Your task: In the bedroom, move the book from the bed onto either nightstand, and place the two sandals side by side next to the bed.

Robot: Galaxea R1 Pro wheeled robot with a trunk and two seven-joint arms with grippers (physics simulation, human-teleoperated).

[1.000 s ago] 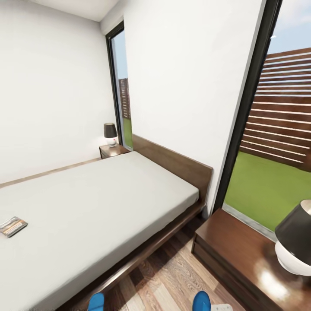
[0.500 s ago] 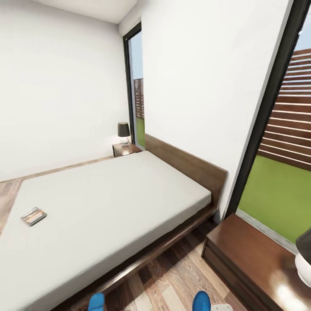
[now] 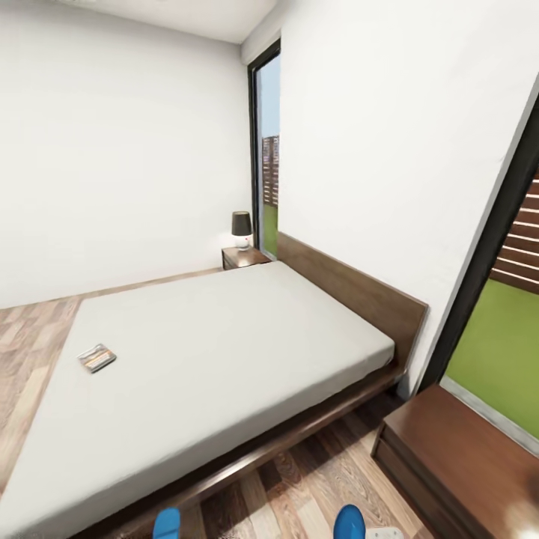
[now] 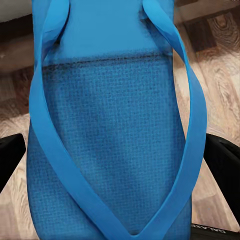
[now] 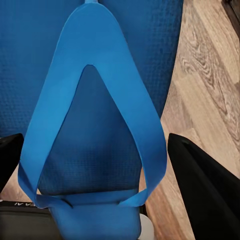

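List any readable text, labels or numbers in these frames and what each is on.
None can be read in full.
Book cover on the bed: lettering too small and blurred.
Left wrist view, dark edge below the sandal: cut-off letters, not legible.
Right wrist view, dark edge below the other sandal: faint letters, not legible.

Bright blue sandals (image 4: 110, 125), pale grey bed (image 3: 224, 337), brown wood-plank floor (image 3: 314, 486).
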